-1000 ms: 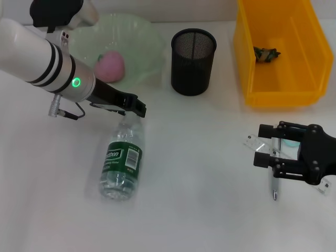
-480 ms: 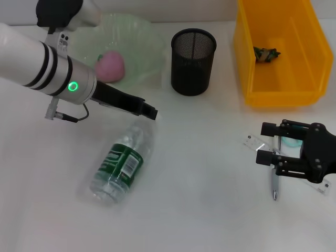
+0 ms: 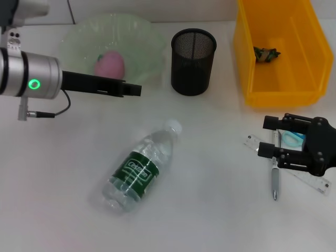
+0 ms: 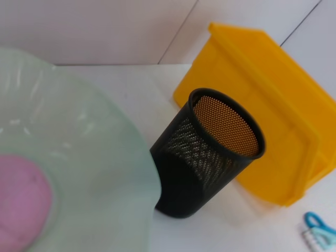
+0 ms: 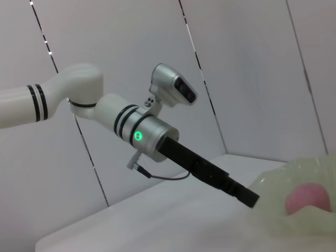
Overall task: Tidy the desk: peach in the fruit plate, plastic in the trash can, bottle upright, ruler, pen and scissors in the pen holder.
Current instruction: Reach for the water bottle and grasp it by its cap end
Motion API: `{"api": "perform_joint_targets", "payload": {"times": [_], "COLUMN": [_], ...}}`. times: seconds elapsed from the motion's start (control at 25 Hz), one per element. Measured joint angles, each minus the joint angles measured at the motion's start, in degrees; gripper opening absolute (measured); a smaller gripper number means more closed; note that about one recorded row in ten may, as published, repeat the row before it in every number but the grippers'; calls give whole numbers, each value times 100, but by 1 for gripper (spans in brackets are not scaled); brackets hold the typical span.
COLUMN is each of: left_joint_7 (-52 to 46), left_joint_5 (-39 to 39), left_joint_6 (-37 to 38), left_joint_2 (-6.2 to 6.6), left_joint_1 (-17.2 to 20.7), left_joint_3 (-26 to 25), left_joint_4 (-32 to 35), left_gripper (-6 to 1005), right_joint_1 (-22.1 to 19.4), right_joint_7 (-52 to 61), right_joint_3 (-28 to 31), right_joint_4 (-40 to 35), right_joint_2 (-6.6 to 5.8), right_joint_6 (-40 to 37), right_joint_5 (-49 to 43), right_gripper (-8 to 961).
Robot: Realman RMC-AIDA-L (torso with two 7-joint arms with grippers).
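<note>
- The peach (image 3: 109, 64) already lies in the fruit plate (image 3: 147, 37), and the plastic (image 3: 266, 53) sits in the trash can (image 3: 252, 79); judging by this, the bottle step is in hand, with the stationery to follow.
- The bottle (image 3: 140, 167) lies on its side on the bench (image 3: 210, 210), well in front of the pen holder (image 3: 193, 62), cap pointing toward the holder.
- The left gripper (image 3: 134, 89) hangs just beside the pen holder, over the near rim of the fruit plate, apart from the bottle; its fingers are partly open and hold nothing.
- The next move likely calls for a grasp on the bottle near its cap end, then a tilt to stand it on its base.
- The right gripper (image 3: 269, 137) hovers in front of the trash can, over the ruler (image 3: 315, 180), pen (image 3: 274, 181) and scissors (image 3: 290, 139); its fingers stand apart and empty.
- That gripper covers most of the scissors and part of the ruler, so how they overlap is hard to make out.
- The left wrist view shows none of its own fingers.
</note>
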Motion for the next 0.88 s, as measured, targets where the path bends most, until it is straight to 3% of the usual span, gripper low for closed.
{"api": "perform_joint_targets", "payload": {"times": [0.04,0.16,0.28,0.32,0.52,0.56,0.64,0.88], "left_joint_7": [3,-258,-258,-721,-1407,-1834,-2017,-2463], "left_joint_5": [-3,13,13,84,412,815,929,991], "left_joint_6": [328,913,913,1330,1510,1554,1573,1343], "left_joint_2": [22,74,74,101,34,-20,-43,-61], "left_joint_1": [-17,-185,-185,-327,-512,-801,-974,-1218], "left_joint_3": [-294,-529,-529,-508,-344,-66,207,1009], "left_joint_4": [102,321,321,690,1211,1210,1117,1069], "left_gripper": [208,99,68,58,173,195,241,451], "right_joint_1": [11,33,14,-19,-200,-234,-275,-405], "right_joint_7": [19,31,32,32,23,12,-5,-31], "right_joint_3": [22,39,34,33,12,-2,7,171], "right_joint_4": [-1,-1,-3,-6,12,12,12,-14], "right_joint_2": [-3,-4,-10,-22,-83,-84,-84,-83], "right_joint_6": [0,13,23,24,68,86,103,111], "right_joint_5": [0,-25,-62,-66,-89,-127,-291,-410], "right_gripper": [714,714,714,714,714,713,713,713]}}
